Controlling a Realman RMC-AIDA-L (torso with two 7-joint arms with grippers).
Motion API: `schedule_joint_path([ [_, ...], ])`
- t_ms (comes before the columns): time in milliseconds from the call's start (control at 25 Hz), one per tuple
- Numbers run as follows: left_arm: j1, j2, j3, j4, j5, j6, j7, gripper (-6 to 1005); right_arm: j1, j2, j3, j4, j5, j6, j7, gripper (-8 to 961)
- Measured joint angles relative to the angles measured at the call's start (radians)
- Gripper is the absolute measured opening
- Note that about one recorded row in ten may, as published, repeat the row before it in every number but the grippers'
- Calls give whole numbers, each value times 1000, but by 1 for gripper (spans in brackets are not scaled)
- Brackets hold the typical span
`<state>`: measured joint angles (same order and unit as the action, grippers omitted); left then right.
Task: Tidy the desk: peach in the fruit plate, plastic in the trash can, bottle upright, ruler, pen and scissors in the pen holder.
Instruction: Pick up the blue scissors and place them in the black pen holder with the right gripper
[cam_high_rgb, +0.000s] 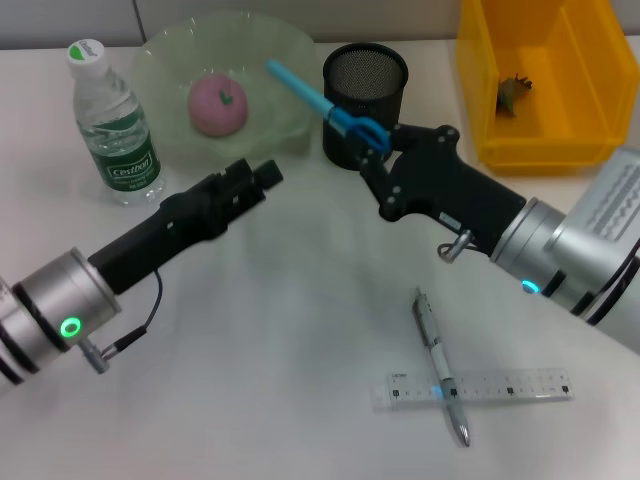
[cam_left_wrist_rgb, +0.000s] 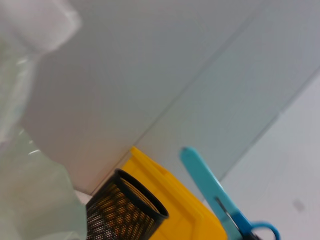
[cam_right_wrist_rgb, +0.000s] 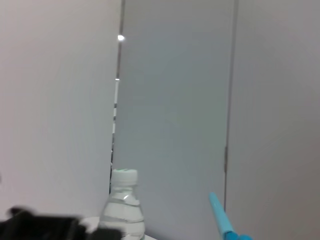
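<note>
My right gripper (cam_high_rgb: 374, 150) is shut on the blue scissors (cam_high_rgb: 310, 92) and holds them tilted in the air, handles beside the black mesh pen holder (cam_high_rgb: 365, 75), blade tip over the green fruit plate's (cam_high_rgb: 280, 45) rim. The scissors also show in the left wrist view (cam_left_wrist_rgb: 207, 182) and the right wrist view (cam_right_wrist_rgb: 220, 215). The pink peach (cam_high_rgb: 218, 104) lies in the plate. The water bottle (cam_high_rgb: 112, 120) stands upright at the far left. A pen (cam_high_rgb: 438, 362) lies across a clear ruler (cam_high_rgb: 480, 387) at the front. My left gripper (cam_high_rgb: 262, 175) hovers in front of the plate.
A yellow bin (cam_high_rgb: 590, 90) at the back right holds a crumpled piece of plastic (cam_high_rgb: 513, 92). The pen holder (cam_left_wrist_rgb: 125, 210) and bin (cam_left_wrist_rgb: 185, 215) also show in the left wrist view. The bottle (cam_right_wrist_rgb: 124, 205) shows in the right wrist view.
</note>
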<state>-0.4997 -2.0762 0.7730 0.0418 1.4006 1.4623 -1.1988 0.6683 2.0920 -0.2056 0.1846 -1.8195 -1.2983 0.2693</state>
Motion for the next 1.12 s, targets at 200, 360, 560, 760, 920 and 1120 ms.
schedule_joint_path([
  [200, 27, 2, 78, 43, 0, 22, 157, 681, 5, -5, -15, -72, -9, -1, 202, 68],
  [360, 40, 2, 107, 59, 0, 24, 244, 680, 8, -8, -18, -110, -49, -2, 300, 68],
  [560, 73, -1, 112, 58, -3, 22, 490, 680, 16, -9, -18, -190, -175, -10, 459, 68],
  [760, 81, 1, 112, 53, -5, 12, 605, 679, 18, -9, -18, -223, -237, -14, 505, 68],
  [920, 88, 0, 110, 51, -4, -6, 687, 679, 14, -10, -23, -230, -245, -28, 516, 68],
  [1120, 91, -2, 105, 49, -6, -21, 709, 680, 8, -10, -39, -234, -246, -39, 516, 69],
])
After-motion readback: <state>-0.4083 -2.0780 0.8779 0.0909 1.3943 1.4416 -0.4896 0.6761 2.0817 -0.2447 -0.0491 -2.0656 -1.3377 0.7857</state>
